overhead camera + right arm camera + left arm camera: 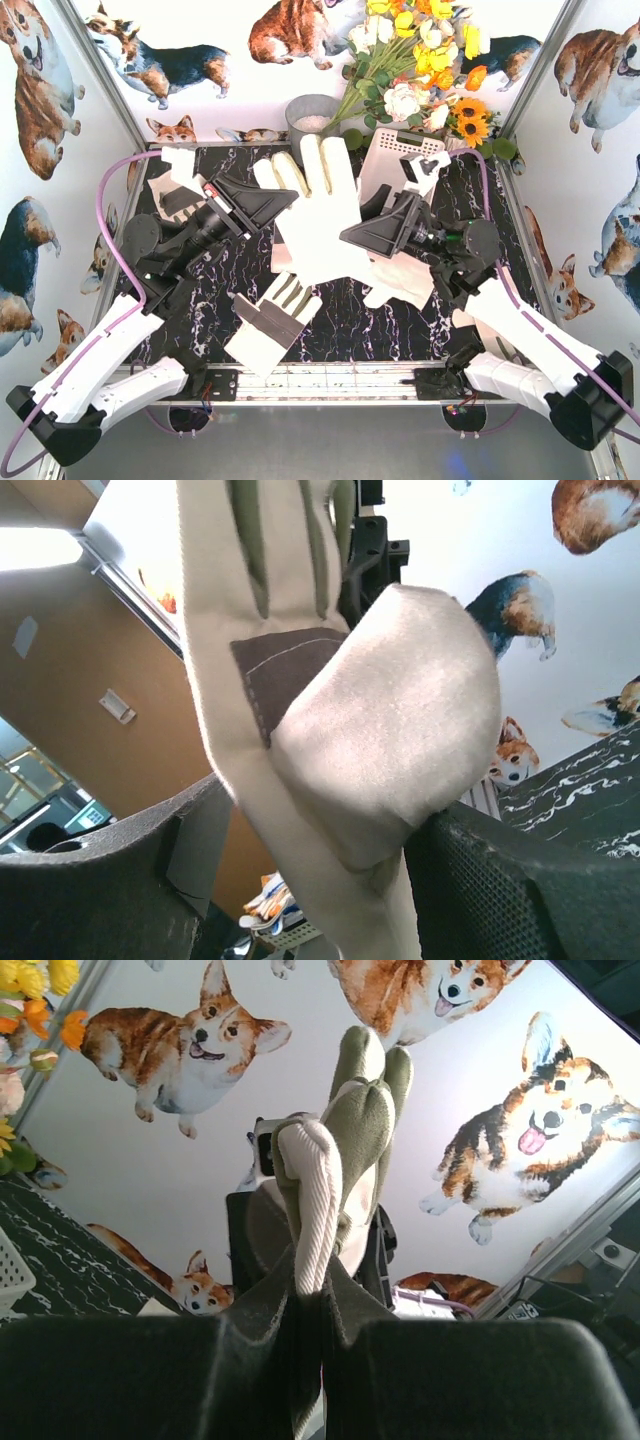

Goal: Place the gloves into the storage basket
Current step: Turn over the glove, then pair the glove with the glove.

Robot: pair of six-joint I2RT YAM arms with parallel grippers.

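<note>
**One glove held up between two grippers**

At the front of the desk (350, 330) a near glove (268, 322) with grey panels lies flat. A second glove (400, 288) lies to its right, partly under the right arm. Over mid-desk the left gripper (268, 205) is clenched on the ribbed side edge of the raised glove (320, 230). The right gripper (358, 237) has its jaws either side of that glove's palm; they are not clamping it yet. A fourth glove (172, 180) lies far left. The basket (392, 160) sits at the back, just right of centre.

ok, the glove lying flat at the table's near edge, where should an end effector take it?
Probably the cuff, from straight above: the glove lies flat on the table, its fingers pointing away, and the wide cuff end is uncovered, so its edge could be pinched.
</note>
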